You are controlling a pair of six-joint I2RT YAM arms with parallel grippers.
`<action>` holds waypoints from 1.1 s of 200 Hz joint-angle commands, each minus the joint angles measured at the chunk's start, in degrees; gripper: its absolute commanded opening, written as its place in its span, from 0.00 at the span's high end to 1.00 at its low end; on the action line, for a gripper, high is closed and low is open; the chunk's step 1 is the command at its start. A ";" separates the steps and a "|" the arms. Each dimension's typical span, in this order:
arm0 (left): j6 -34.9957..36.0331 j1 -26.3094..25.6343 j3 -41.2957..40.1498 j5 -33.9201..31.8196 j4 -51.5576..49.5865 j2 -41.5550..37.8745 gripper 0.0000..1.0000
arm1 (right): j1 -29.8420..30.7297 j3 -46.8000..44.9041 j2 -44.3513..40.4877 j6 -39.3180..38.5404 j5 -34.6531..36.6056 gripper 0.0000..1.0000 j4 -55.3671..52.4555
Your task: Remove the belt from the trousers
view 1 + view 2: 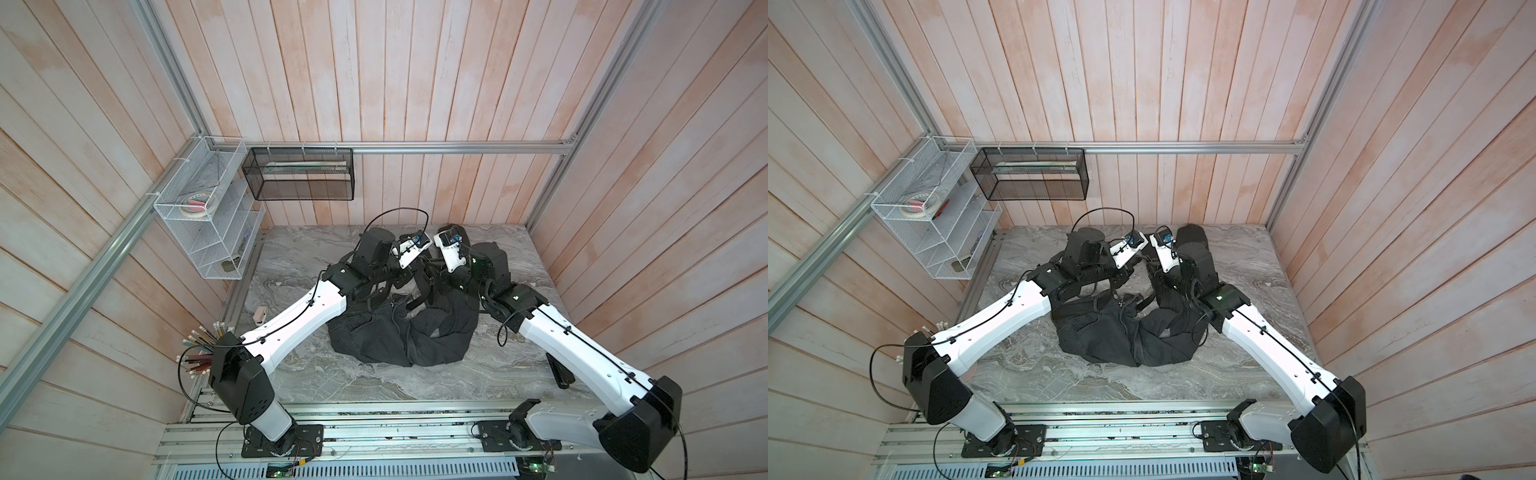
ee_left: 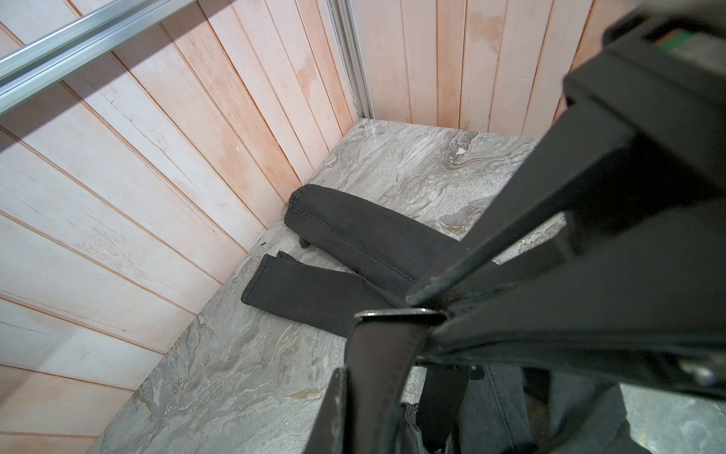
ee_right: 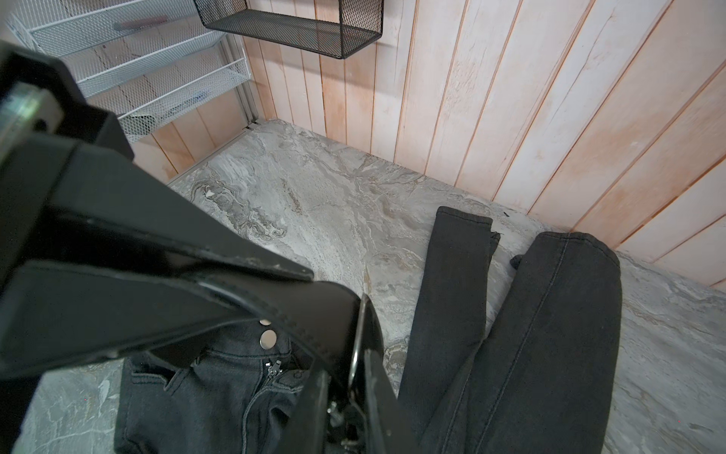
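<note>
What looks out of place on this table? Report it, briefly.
The trousers lie bunched and twisted in a heap, not flat, which makes the waist hard to read. A black object lies loose apart from them. No spill or damage shows.

1. The left gripper (image 2: 428,310) had its jaws closed tight on the belt (image 2: 377,353), right at its silver-edged buckle (image 2: 396,313).
2. Beyond them, both legs of the dark trousers (image 2: 353,243) lay flat, side by side, on the grey marbled table (image 2: 235,373).
3. Their cuffs ended near the pale plank wall (image 2: 118,196).
</note>
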 commanded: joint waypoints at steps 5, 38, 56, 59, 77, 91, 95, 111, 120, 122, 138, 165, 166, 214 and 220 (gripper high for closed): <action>-1.39 -0.28 1.21 2.20 1.73 0.68 1.00 | 0.93 1.48 0.98 -0.20 -1.97 0.96 -1.98; -1.30 -0.27 1.65 2.36 1.38 1.10 1.00 | 0.89 1.80 0.57 -0.02 -1.75 0.77 -1.99; -1.39 -0.28 1.75 2.46 1.30 1.29 1.00 | 0.91 2.36 0.29 -0.09 -1.47 0.75 -2.23; -1.39 -0.27 1.74 2.49 1.29 1.29 1.00 | 0.87 2.45 0.24 -0.11 -1.39 0.74 -2.25; -1.48 -0.27 1.75 2.46 1.34 1.40 1.00 | 0.86 2.94 0.11 -0.26 -1.20 0.72 -2.43; -1.55 -0.32 1.75 2.49 1.35 1.41 1.00 | 0.94 3.08 0.19 -0.24 -1.20 0.72 -2.51; -1.56 -0.34 1.74 2.50 1.30 1.47 1.00 | 0.94 3.10 0.19 -0.33 -1.20 0.71 -2.51; -1.72 -0.27 1.77 2.58 1.32 1.46 1.00 | 0.92 3.08 0.52 -0.37 -1.20 0.72 -2.77; -1.65 -0.32 1.69 2.56 1.34 1.41 1.00 | 0.92 3.08 0.71 -0.46 -1.20 0.73 -2.99; -1.65 -0.28 1.70 2.55 1.34 1.39 1.00 | 0.91 3.01 0.78 -0.46 -1.20 0.73 -3.03; -1.65 -0.29 1.71 2.60 1.35 1.38 1.00 | 0.90 2.80 1.07 -0.44 -1.19 0.73 -3.13; -1.66 -0.27 1.73 2.60 1.34 1.29 1.00 | 0.89 2.05 1.25 -0.71 -0.61 0.73 -3.22; -1.66 -0.27 1.74 2.56 1.30 1.29 1.00 | 0.87 2.04 1.25 -0.72 -0.60 0.72 -3.22; -1.75 -0.28 1.64 2.51 1.26 1.11 1.00 | 0.86 1.46 1.16 -1.08 0.38 0.78 -4.24; -1.75 -0.28 1.58 2.48 1.25 1.04 1.00 | 0.90 1.35 1.16 -1.07 0.47 0.77 -4.27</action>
